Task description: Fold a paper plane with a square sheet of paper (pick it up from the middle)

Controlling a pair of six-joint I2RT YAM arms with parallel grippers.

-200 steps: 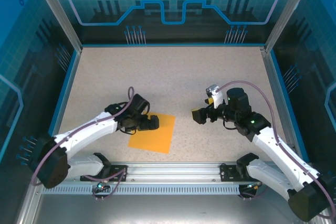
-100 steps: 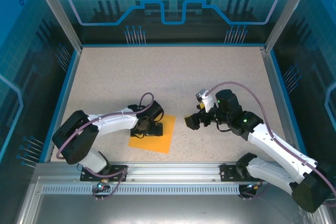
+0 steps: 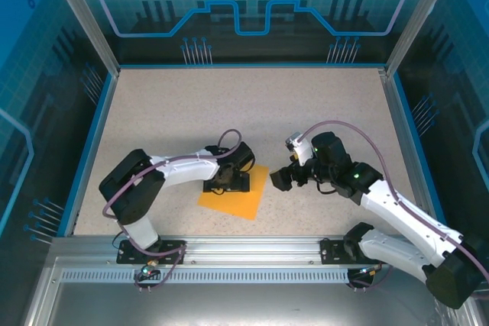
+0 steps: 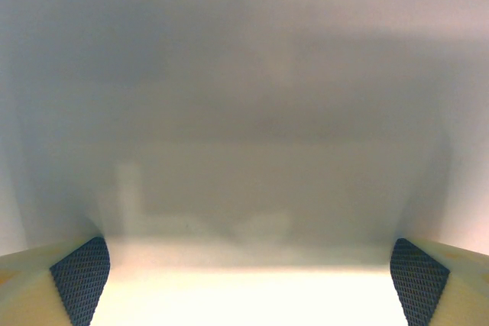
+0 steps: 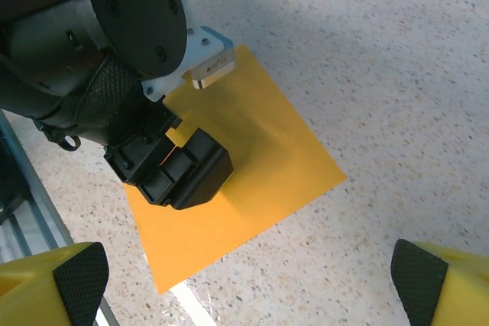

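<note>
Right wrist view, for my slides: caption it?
Left gripper low over the flat square sheet of paper, framed by the open right gripper.

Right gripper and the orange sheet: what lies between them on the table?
Nothing lies there. In the top view, a narrow stretch of bare speckled table separates the right gripper from the square sheet of paper; they do not touch.

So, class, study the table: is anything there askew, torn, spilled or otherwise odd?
Only the orange paper: it lies flat but turned at an angle to the table edges, partly under the left end effector. No tear or crease shows.
</note>
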